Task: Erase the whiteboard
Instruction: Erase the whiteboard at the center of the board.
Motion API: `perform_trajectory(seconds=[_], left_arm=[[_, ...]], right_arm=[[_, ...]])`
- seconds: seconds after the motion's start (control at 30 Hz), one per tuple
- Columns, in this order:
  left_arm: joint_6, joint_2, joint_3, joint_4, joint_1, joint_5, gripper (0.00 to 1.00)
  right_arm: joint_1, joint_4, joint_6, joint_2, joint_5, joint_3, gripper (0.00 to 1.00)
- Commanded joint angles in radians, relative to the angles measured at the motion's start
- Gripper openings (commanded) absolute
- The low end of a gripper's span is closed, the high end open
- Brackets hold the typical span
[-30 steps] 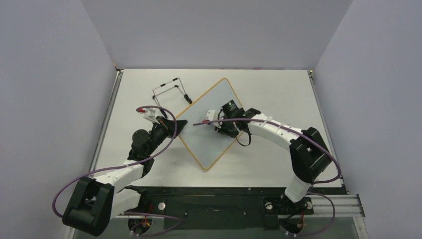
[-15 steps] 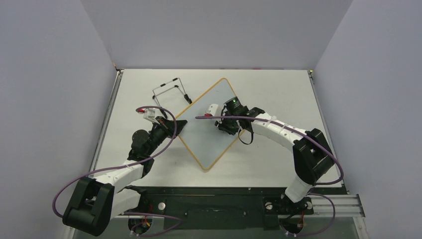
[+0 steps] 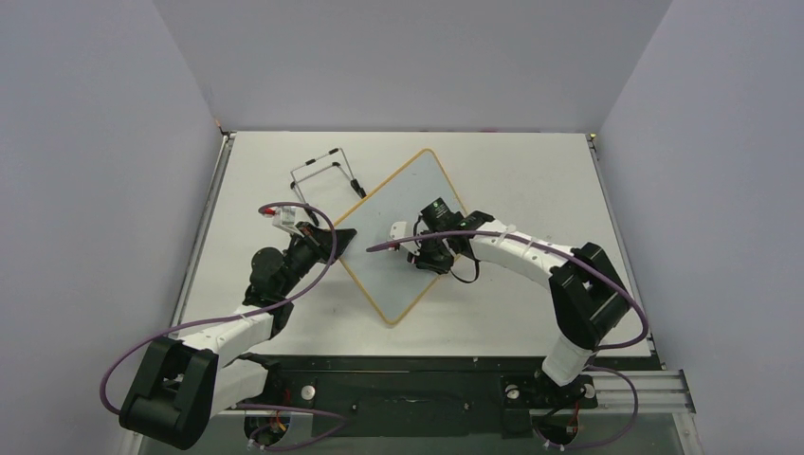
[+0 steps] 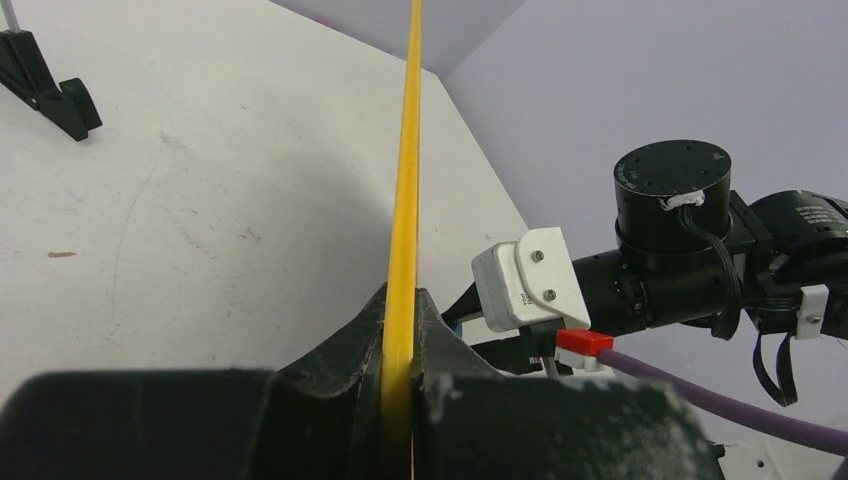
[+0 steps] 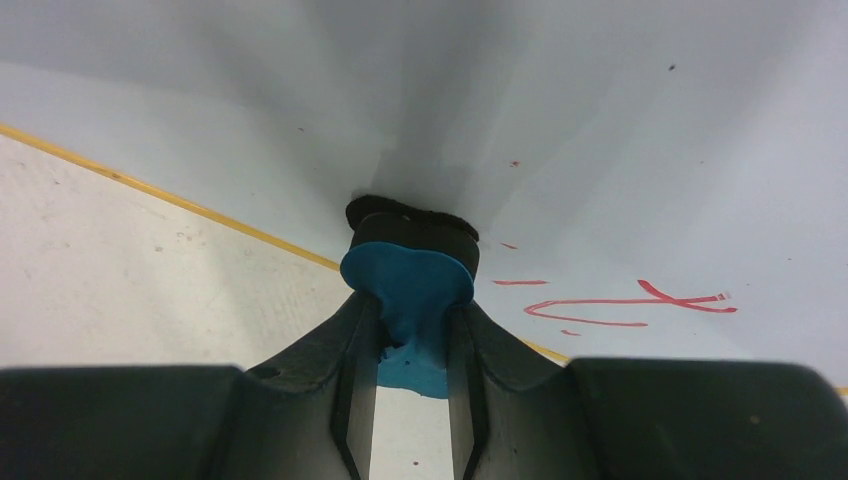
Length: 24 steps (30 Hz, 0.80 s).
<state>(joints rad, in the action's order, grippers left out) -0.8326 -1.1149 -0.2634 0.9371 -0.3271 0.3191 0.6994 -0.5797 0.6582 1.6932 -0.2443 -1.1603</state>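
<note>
The whiteboard (image 3: 403, 204) lies turned like a diamond mid-table, white face with a thin yellow frame. My left gripper (image 3: 334, 241) is shut on its left edge; in the left wrist view the yellow frame (image 4: 404, 200) runs straight up from between the jaws. My right gripper (image 3: 420, 254) is over the board's lower middle, shut on a blue eraser (image 5: 412, 290) whose black felt presses on the white face (image 5: 600, 120). Red handwriting (image 5: 625, 305) lies just right of the eraser, with small red specks above it.
A thin silver wire stand (image 3: 325, 174) lies on the table behind the board's left side; one of its feet (image 4: 50, 92) shows in the left wrist view. The grey enclosure walls stand close on the left, right and far sides.
My right gripper with the eraser swept toward the board's far right edge, then came back down toward the near, lower part. The left gripper and the board stayed put.
</note>
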Motion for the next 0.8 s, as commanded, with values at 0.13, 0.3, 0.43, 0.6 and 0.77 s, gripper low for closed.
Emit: perform_trajectory(seconds=[0.13,0.3,0.43,0.6,0.77], left_arm=[[-0.056,0.020,-0.022,0.152,-0.010,0.067,0.00],[-0.066,0.012,-0.022,0.173,-0.010,0.069,0.00],[-0.065,0.023,-0.022,0.164,-0.010,0.064,0.00],[-0.062,0.035,-0.019,0.157,-0.010,0.062,0.00],[-0.058,0.047,-0.013,0.142,-0.010,0.062,0.00]], right_arm=[[-0.111,0.150,-0.106,-0.047,-0.011,0.007,0.00],[-0.117,0.083,-0.018,0.001,-0.029,0.018,0.00],[-0.054,0.038,0.009,0.006,-0.073,0.009,0.00],[0.061,0.053,-0.048,-0.011,-0.068,-0.033,0.00],[0.024,0.182,-0.159,-0.058,-0.006,-0.047,0.00]])
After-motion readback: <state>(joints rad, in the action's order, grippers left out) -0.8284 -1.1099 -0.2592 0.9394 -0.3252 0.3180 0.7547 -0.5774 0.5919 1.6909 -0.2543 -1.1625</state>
